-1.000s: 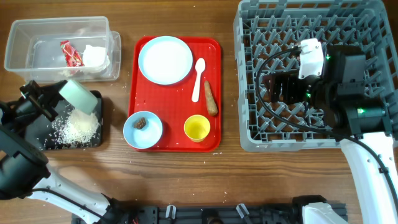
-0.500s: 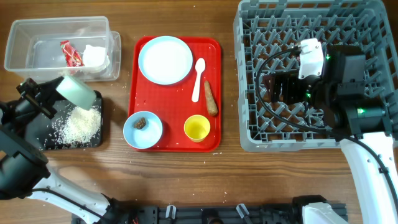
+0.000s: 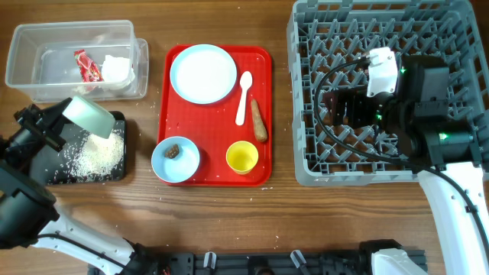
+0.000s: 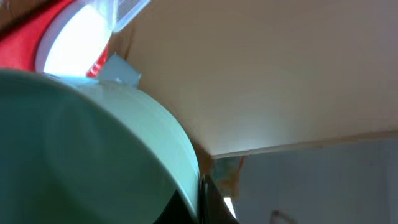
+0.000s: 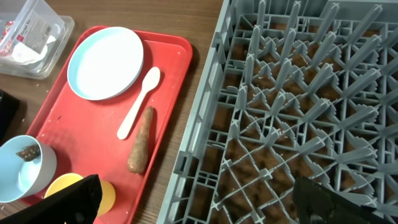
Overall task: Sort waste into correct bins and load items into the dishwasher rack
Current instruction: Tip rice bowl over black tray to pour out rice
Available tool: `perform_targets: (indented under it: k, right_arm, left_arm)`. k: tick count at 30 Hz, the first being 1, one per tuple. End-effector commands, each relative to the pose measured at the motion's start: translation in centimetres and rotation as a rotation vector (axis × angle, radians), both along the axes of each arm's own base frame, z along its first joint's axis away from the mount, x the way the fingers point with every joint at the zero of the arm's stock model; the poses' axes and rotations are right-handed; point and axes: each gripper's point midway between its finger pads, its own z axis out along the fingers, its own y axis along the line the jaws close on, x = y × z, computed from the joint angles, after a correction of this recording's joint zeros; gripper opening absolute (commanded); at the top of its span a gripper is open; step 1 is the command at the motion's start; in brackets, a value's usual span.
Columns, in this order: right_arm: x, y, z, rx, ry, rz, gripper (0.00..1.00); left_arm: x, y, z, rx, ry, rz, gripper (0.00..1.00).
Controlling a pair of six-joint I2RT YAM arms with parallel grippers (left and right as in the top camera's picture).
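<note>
Overhead count: two bowls, one plate, one cup, one spoon, two bins, one rack.

The left gripper (image 3: 61, 122) is clamped on the rim of the mint green bowl (image 3: 92, 116), tipped over the black tray's (image 3: 114, 173) 12 o'clock edge. The rice (image 3: 95, 156) is heaped in that tray. The clear tub (image 3: 17, 65) at 12 o'clock of it holds the red wrapper (image 3: 86, 65) and the tissue (image 3: 116, 69).

On the red serving tray (image 3: 218, 130):
- pale blue plate (image 3: 203, 73) at 11 o'clock
- white spoon (image 3: 244, 95) and brown stick (image 3: 260, 121) at 3 o'clock
- yellow cup (image 3: 242, 157) at 5 o'clock
- pale blue bowl (image 3: 176, 159) with the brown lump (image 3: 175, 150) at 7 o'clock

The right gripper (image 3: 332, 107) hangs over the grey rack (image 3: 302, 92), spread wide and empty.

Only the overhead view shows the rice. The left wrist view shows mostly the bowl's green side. The right wrist view shows its two fingers (image 5: 68, 202) far apart.
</note>
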Motion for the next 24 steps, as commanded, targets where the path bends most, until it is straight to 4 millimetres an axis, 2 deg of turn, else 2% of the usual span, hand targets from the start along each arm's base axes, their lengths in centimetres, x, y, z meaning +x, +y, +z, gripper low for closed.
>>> perform_targets:
  k: [1,3,6,10,13,16,19,20,24]
  right_arm:
    - [0.2,0.3,0.6,0.018,-0.010,0.012,1.00]
    - [0.2,0.3,0.7,0.018,-0.010,0.011,1.00]
    - [0.2,0.4,0.7,0.019,-0.014,0.012,1.00]
    - [0.4,0.4,0.9,0.019,-0.023,0.012,1.00]
    - [0.4,0.4,0.9,0.020,-0.025,0.012,1.00]
    - [0.4,0.4,0.9,0.019,-0.024,0.012,1.00]
    - [0.4,0.4,0.9,0.019,-0.025,0.012,1.00]
    - [0.4,0.4,0.9,0.019,-0.025,0.012,1.00]
    - [0.4,0.4,0.9,0.019,-0.024,0.012,1.00]
  left_arm:
    - [-0.7,1.7,0.0,0.180,-0.079,0.008,0.04]
    - [-1.3,2.5,-0.4,0.137,-0.015,0.027,0.04]
    - [-2.1,2.2,0.1,0.169,-0.029,0.020,0.04]
    - [-2.6,1.0,0.4,0.292,-0.065,-0.045,0.04]
    - [-2.6,-0.3,1.8,0.396,-0.123,-0.090,0.04]
    - [-2.3,-1.8,3.3,0.518,-0.191,-0.138,0.04]
    - [-1.5,-4.2,5.2,0.629,-0.280,-0.194,0.04]
    - [-1.3,-4.8,5.5,0.648,-0.286,-0.211,0.04]
    - [0.6,-9.4,5.4,0.793,-0.281,-0.355,0.04]
